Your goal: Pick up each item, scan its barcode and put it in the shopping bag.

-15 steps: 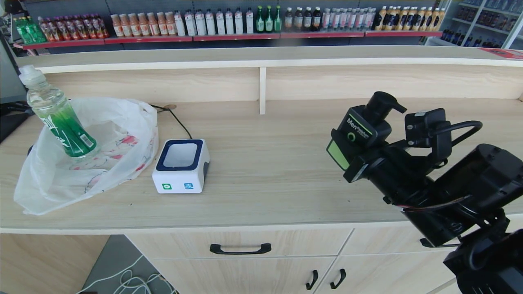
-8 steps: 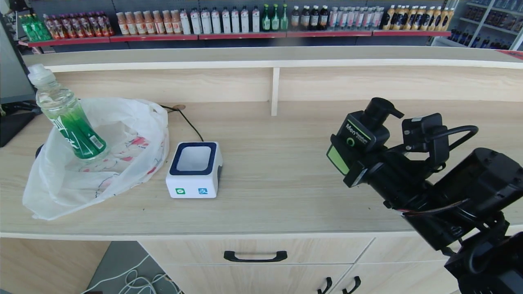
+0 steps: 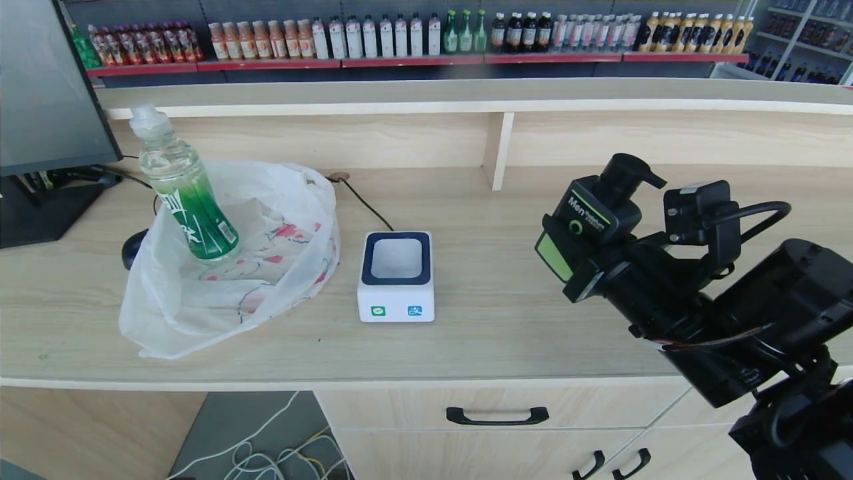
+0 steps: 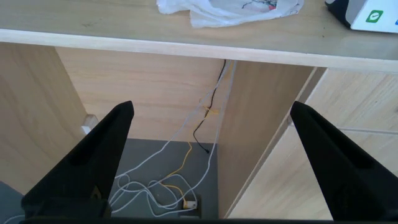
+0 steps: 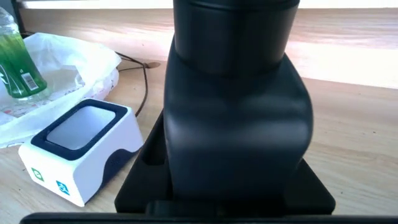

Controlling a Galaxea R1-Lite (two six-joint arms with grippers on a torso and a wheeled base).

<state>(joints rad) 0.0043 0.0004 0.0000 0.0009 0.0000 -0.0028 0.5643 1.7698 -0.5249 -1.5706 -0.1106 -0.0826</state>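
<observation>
Aloft, right claw [image 3: 600, 259] clamps pump bottle [image 3: 600, 208]

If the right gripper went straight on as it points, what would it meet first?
Likely the bare light wooden counter or its raised back panel; depth is unclear. The white box scanner with dark blue rim sits off to one side. The right gripper holds the black pump bottle.

I note bright, even light across the counter [image 3: 480, 313]; shadows under the shopping bag [image 3: 200, 327] and scanner [image 3: 396, 293] are faint. Head view bows the back ledge [image 3: 400, 107] (wide lens). The pump bottle [image 5: 236, 124] reads near-black; the under-counter space [image 4: 161, 106] is dimmer.
</observation>
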